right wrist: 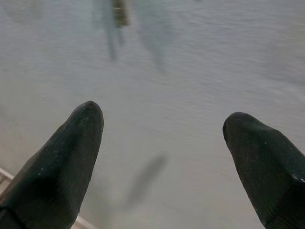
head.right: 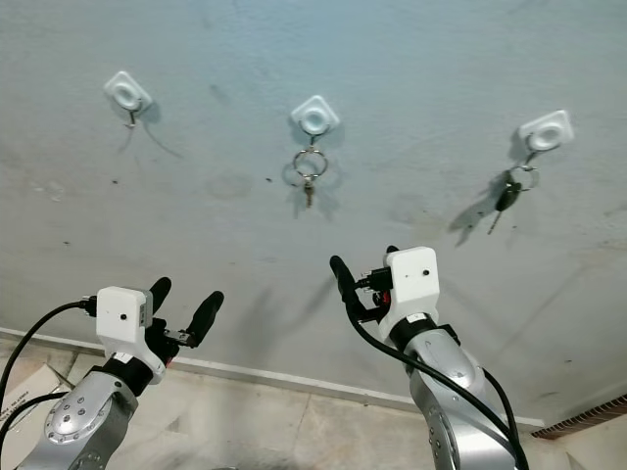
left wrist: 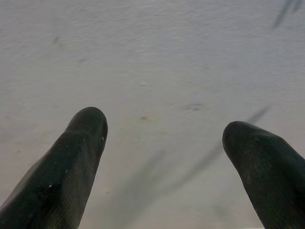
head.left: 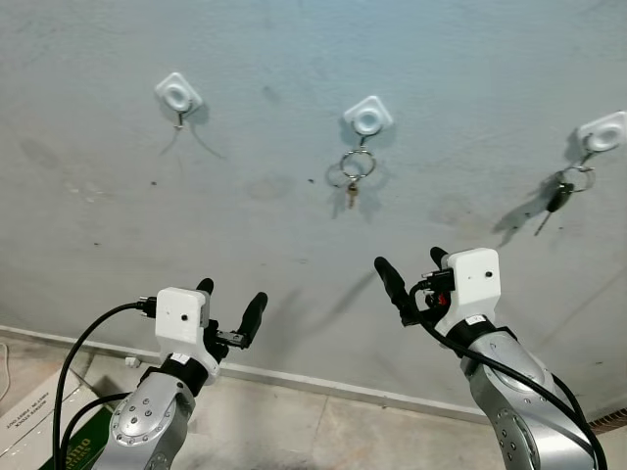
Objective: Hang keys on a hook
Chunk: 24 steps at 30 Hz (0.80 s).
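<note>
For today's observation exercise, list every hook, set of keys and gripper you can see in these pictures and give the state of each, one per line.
Left hook: on the wall, nothing hanging from it.
Middle hook: holds a key ring.
Key ring with small key: hanging from the middle hook.
Right hook: holds keys.
Dark-headed keys: hanging from the right hook.
Left gripper: open, holding nothing.
Right gripper: open, holding nothing.

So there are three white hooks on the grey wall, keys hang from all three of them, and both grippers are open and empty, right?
Not quite. Keys hang from two: the middle white hook and the right white hook. The left white hook is bare, as the left eye view shows. Both the left gripper and right gripper are open and empty.
</note>
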Available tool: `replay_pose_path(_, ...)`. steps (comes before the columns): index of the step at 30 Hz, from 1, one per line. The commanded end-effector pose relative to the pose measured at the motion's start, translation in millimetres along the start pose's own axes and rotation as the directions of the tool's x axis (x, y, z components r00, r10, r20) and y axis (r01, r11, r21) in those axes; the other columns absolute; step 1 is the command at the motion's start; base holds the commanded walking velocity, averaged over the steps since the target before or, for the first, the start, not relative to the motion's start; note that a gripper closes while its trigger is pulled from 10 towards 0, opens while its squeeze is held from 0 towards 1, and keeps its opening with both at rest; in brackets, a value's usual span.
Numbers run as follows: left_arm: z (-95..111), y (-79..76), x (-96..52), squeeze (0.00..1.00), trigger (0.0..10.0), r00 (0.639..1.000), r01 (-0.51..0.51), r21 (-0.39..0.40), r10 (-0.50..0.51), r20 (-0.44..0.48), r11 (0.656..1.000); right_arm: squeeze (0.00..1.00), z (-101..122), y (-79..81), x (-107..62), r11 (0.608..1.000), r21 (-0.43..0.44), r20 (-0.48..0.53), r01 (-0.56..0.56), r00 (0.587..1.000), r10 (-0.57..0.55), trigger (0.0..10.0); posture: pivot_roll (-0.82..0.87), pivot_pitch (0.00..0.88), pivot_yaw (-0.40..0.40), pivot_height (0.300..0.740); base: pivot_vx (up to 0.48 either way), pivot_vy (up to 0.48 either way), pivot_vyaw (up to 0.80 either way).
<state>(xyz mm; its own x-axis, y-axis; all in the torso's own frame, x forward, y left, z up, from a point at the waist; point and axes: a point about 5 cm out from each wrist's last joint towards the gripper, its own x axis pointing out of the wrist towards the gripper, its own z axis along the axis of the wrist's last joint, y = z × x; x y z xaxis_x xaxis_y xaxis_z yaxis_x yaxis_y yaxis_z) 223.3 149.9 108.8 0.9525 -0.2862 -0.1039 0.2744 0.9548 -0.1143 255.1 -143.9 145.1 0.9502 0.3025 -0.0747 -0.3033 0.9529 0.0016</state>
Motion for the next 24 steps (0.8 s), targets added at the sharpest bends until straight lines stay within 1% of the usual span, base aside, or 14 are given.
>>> replay_pose_path(1, 1.7, 0.0, -0.3, 0.00, 10.0, 1.000, 0.011, -0.002, -0.011, -0.005, 1.000, 0.00, -2.0, 1.8, 1.3, 1.000, 0.017, -0.014, -0.008, 1.000, 0.008, 10.0, 0.01, 0.095, 0.039, 0.740, 0.000, 0.334, 0.00)
replay_pose_path(13, 2.7, -1.3, 1.6, 0.00, 10.0, 1.000, 0.024, -0.002, -0.024, -0.008, 1.000, 0.00, -1.4, 5.4, 2.9, 0.999, 0.029, -0.013, -0.014, 1.000, 0.015, 10.0, 0.01, 0.100, 0.041, 0.740, 0.000, 0.331, 0.00)
replay_pose_path(24, 1.5, -3.3, 2.1, 0.00, 10.0, 0.999, 0.037, -0.003, -0.038, -0.019, 0.999, 0.00, 0.4, 7.1, 5.4, 0.999, 0.024, -0.021, -0.028, 0.999, 0.028, 10.0, 0.00, 0.111, 0.022, 0.740, 0.000, 0.348, 0.00)
